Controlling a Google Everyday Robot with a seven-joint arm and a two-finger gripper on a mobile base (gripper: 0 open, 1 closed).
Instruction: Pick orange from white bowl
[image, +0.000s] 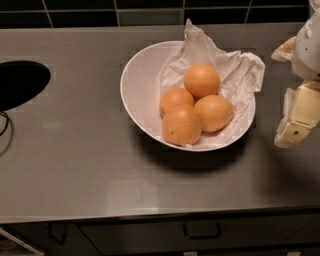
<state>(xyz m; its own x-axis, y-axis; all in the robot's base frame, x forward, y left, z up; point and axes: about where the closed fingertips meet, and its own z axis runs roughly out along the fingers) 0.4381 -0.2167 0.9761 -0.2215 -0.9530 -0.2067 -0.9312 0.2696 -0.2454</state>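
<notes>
The white bowl (136, 85) stands on the grey counter, a little right of the middle. It holds several oranges on crumpled white paper (237, 70). The orange (181, 125), dull and dimpled with tiny dark specks, lies at the front of the bowl and touches two smoother oranges (176, 98) (214, 112); a third (201, 80) sits behind them. My gripper (289, 85) is at the right edge of the view, right of the bowl and apart from it. Its cream fingers (297, 117) stand apart with nothing between them.
A dark oval opening (20, 82) is cut into the counter at the far left, with a thin cable (5, 125) below it. Dark tiles line the wall behind. The counter's front edge runs along the bottom, above a drawer with a handle (201, 231).
</notes>
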